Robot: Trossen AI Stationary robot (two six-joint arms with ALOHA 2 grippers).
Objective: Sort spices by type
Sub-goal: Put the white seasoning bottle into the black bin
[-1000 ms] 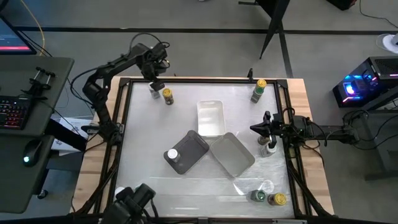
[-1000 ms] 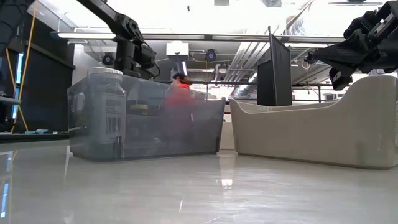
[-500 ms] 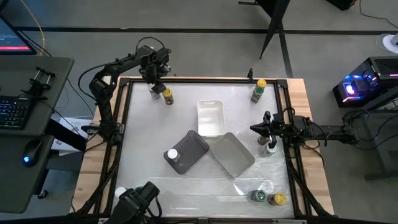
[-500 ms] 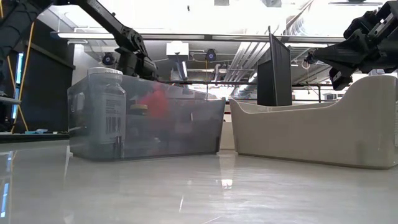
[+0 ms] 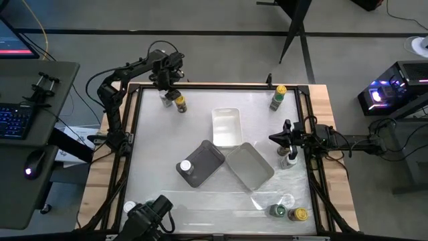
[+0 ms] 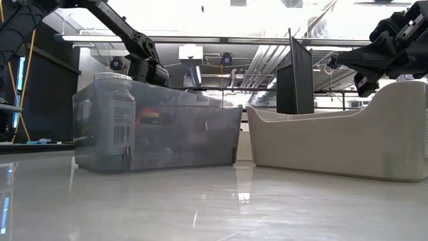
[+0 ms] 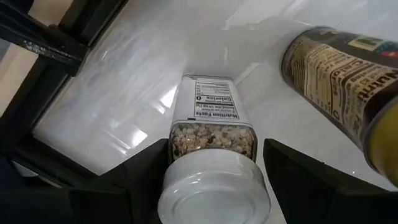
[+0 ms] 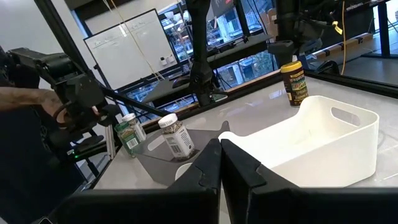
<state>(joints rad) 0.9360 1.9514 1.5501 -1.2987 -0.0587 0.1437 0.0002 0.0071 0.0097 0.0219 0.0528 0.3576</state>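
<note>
A white-lidded spice jar (image 7: pixel 212 134) stands upright at the table's far left, and my left gripper (image 5: pixel 167 95) points down over it, open. Its two fingers (image 7: pixel 140 174) stand on either side of the jar's lid (image 7: pixel 214 190); I see no touch. Beside it stands a yellow-lidded jar (image 5: pixel 180 104), dark-labelled in the left wrist view (image 7: pixel 339 74). My right gripper (image 5: pixel 273 138) waits shut and level at the table's right edge, its fingers (image 8: pixel 214 165) pointing over the white tray.
A white tray (image 5: pixel 226 114) sits mid-table, with two grey trays (image 5: pixel 214 157) (image 5: pixel 251 169) nearer. One grey tray holds a white-lidded jar (image 5: pixel 185 166). More jars stand far right (image 5: pixel 277 98), by the right gripper (image 5: pixel 286 161) and near right (image 5: pixel 287 213). A person's hand (image 8: pixel 37 102) shows beyond the table.
My left gripper has come down over the white-lidded jar at the far left and rolled a little about its own line, staying open. The jars have not moved.
</note>
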